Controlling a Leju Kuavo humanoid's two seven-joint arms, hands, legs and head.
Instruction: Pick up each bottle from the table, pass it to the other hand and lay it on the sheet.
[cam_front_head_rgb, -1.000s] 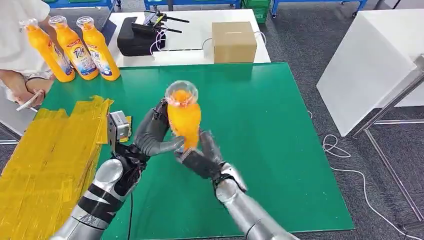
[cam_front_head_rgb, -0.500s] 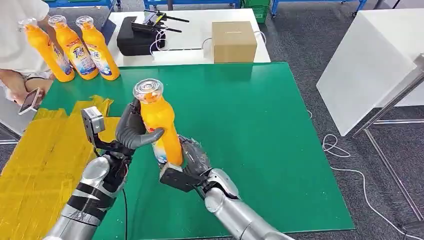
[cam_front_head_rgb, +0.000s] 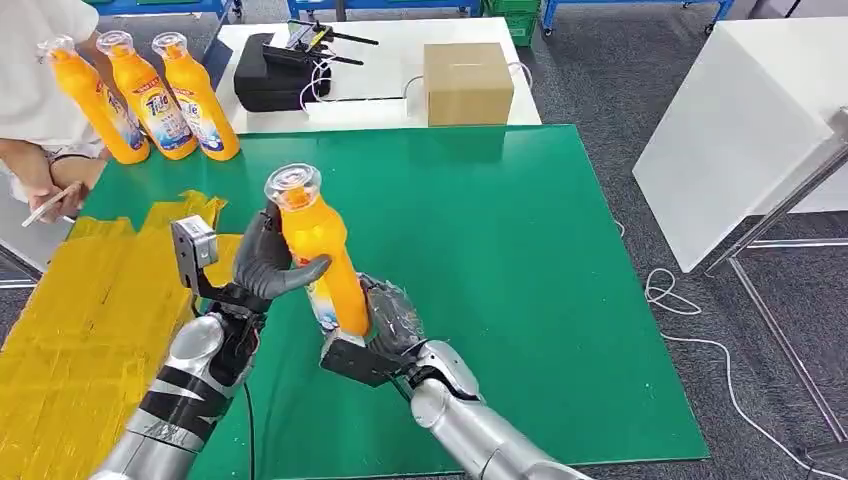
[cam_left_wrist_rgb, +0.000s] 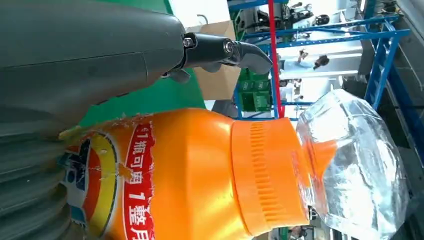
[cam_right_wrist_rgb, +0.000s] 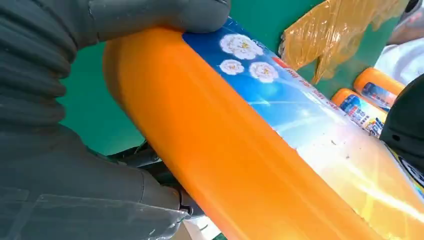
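The right hand grips one orange plastic bottle with a clear cap (cam_front_head_rgb: 318, 250) above the green-topped desk (cam_front_head_rgb: 520, 250).

The left hand (cam_front_head_rgb: 268, 262) is open at the bottle's upper body just below the neck; the right hand (cam_front_head_rgb: 385, 325) clasps its lower end from underneath, so the bottle stands nearly upright, tilted slightly, between them. The crinkled yellow sheet (cam_front_head_rgb: 90, 320) lies on the desk just outside the left hand. Three more orange bottles (cam_front_head_rgb: 150, 95) stand well beyond it, beside a person's hand (cam_front_head_rgb: 45, 195).

An orange bottle (cam_front_head_rgb: 318, 250) with a clear cap stands nearly upright above the green mat (cam_front_head_rgb: 520, 260); three like it (cam_front_head_rgb: 140, 95) stand at its far left corner, beside the yellow sheet (cam_front_head_rgb: 90, 320).
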